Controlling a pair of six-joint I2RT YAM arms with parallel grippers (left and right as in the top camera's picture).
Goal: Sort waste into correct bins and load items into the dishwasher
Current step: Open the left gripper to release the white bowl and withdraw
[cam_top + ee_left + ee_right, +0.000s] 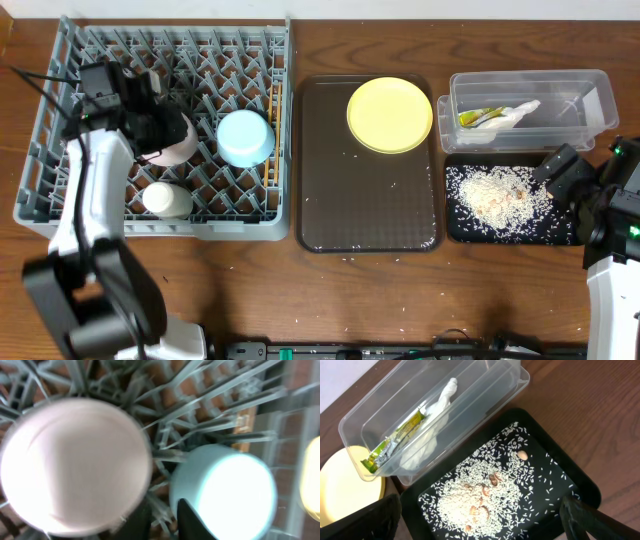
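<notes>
Dish rack, bench left: white bowl, blue bowl and cup are inside. Left hand is at the white bowl's rim, fingers a little apart; can't tell if it grips. Risk: if the bowl isn't seated between pegs, it tips or knocks the blue bowl just beside it.

Serving tray: yellow plate not yet loaded. It lies flat, so a pinch may slip.

Black tray: right hand spread wide and empty above it. A low pass would scatter rice.
</notes>
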